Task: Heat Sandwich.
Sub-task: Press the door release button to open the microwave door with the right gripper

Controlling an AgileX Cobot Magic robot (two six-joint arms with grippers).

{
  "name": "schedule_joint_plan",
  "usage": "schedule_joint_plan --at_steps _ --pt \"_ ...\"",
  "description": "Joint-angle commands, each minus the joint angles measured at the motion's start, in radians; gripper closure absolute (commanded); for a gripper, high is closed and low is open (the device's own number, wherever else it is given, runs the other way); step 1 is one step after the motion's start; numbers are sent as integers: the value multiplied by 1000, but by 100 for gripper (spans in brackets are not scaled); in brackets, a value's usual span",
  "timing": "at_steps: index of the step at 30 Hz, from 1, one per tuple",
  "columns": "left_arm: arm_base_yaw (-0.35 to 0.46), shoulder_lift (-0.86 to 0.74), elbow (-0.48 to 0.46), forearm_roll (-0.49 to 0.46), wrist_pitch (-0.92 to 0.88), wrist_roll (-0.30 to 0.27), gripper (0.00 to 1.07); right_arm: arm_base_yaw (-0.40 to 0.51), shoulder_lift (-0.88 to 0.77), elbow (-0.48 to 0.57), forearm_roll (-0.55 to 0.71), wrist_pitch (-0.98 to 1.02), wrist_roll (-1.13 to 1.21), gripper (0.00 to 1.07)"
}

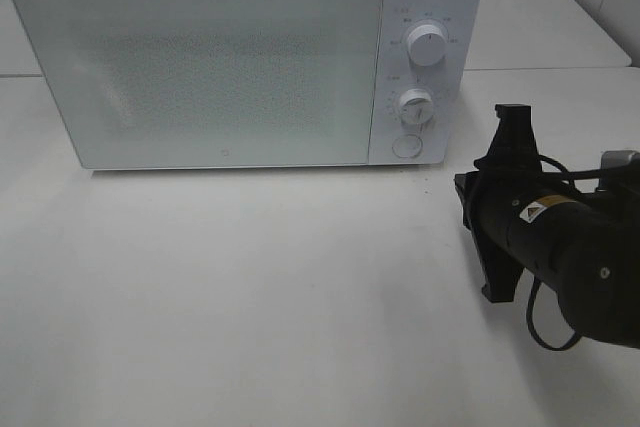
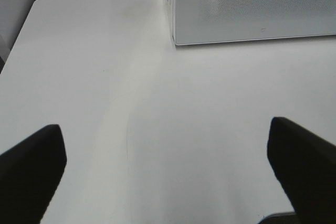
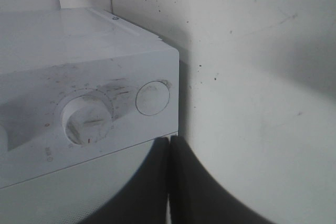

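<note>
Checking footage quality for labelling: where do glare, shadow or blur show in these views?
Exterior high: white box-shaped microwave door grainy, washed out. Right wrist: black right gripper, shut, blurred; shadow beside the microwave. Left wrist: black left gripper fingers soft-edged, out of focus.

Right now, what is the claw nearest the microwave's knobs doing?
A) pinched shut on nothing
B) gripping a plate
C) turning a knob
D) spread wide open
A: the right claw has its two fingers pressed together with nothing between them, just short of the round button on the microwave.
</note>
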Motion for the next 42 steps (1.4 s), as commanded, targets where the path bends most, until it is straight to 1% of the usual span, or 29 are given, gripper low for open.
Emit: schedule_joint_plan --at_steps 1,3,5,7,8,9,12,13,19,22,24,27,29,34,42 --pt "2 -23 3 -8 -16 1 3 0 6 -23 -13 14 -7 107" --pt "2 -23 3 -8 -16 1 3 -8 13 -29 -19 14 -7 107" --pt "2 -23 3 -7 -16 1 3 -45 41 -48 -81 24 9 107" --pt "2 -23 3 -8 -16 1 3 -60 64 -64 -127 29 45 107" --pt "2 -23 3 -8 -16 1 3 -60 64 -64 -127 29 45 107" --pt "2 -23 3 -8 -16 1 3 -76 90 -86 -177 37 90 106" --pt "2 -23 3 -7 -16 1 3 -94 129 -122 -227 51 131 107" --pt "2 -23 3 -7 -16 1 3 -94 129 -122 -227 51 131 107" --pt "2 -23 3 -7 -16 1 3 -127 190 -204 -255 59 136 107" --pt "2 -23 3 -7 -16 1 3 -137 203 -224 -262 68 136 107" --pt "2 -23 3 -7 -16 1 3 -150 224 -257 -286 78 136 107" --pt "2 -23 3 -7 -16 1 3 -161 236 -273 -290 80 140 107" --pt "2 -23 3 -7 -16 1 3 -175 258 -296 -321 97 160 107" --pt "2 -23 3 -7 -16 1 3 -199 286 -332 -327 105 166 107" --pt "2 -23 3 -8 -16 1 3 -207 325 -392 -344 152 178 107"
